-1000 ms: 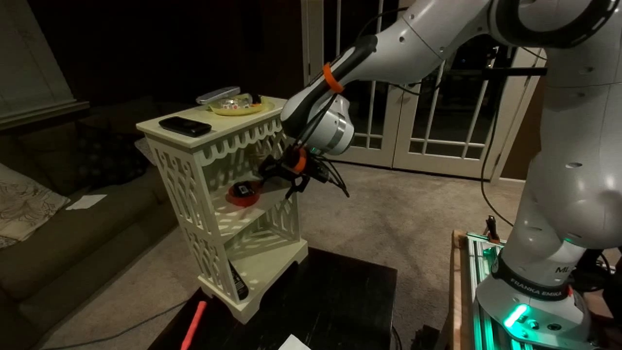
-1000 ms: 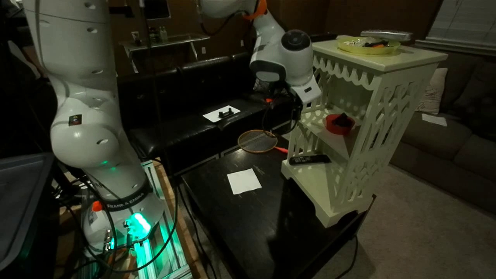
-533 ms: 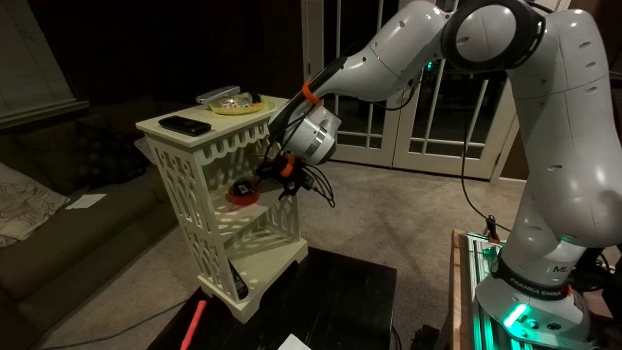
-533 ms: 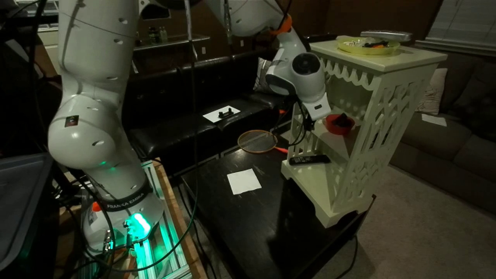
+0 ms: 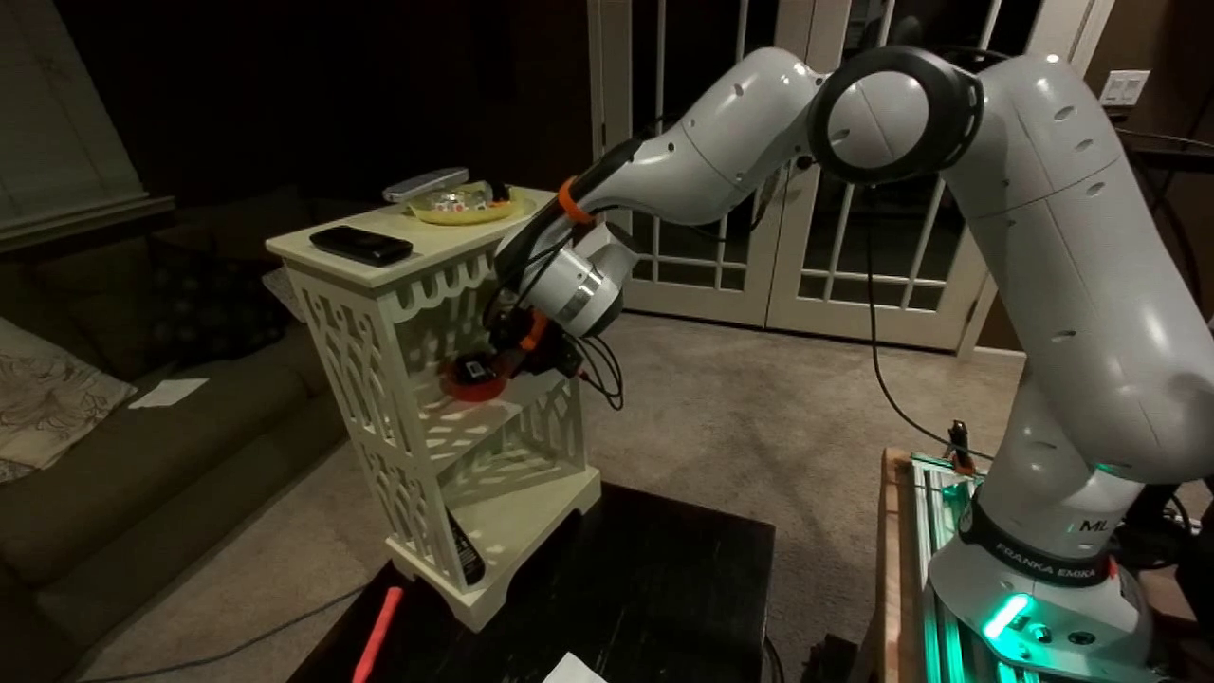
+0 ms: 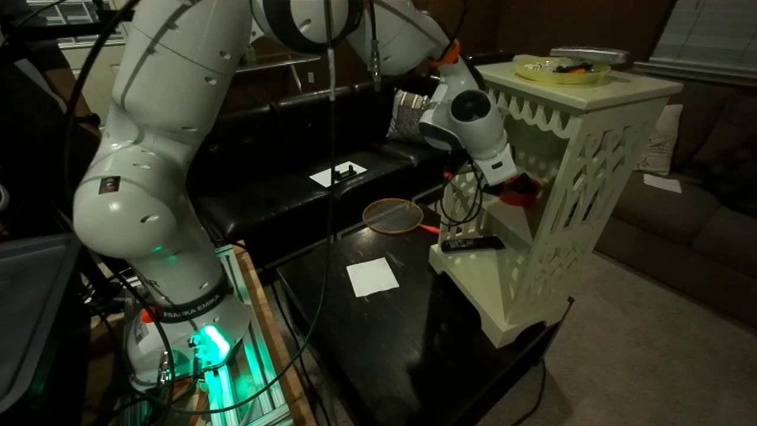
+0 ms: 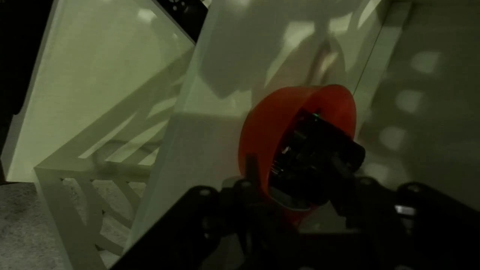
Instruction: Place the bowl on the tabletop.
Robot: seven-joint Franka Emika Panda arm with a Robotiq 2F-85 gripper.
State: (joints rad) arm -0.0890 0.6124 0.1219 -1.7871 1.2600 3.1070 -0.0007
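Observation:
The small red bowl sits on the middle shelf of the cream unit, with a dark object inside it. My gripper has come in over the bowl's near side. In the wrist view the left finger overlaps the bowl's outer wall, while the right one lies over the dark object. The jaws stand partly apart; the dim picture hides whether they press on the bowl. Both exterior views show the bowl at shelf height, the gripper right beside it. Below spreads the black tabletop.
Around the bowl stand the shelf unit's lattice sides and its scalloped front edge. A remote lies on the lowest shelf. On the tabletop are white paper and a racket. A yellow dish rests on top of the unit.
The arm has reached forward and down into the shelf unit, bringing the gripper to the bowl. Its spread fingers have drawn closer together. The bowl remains on the shelf.

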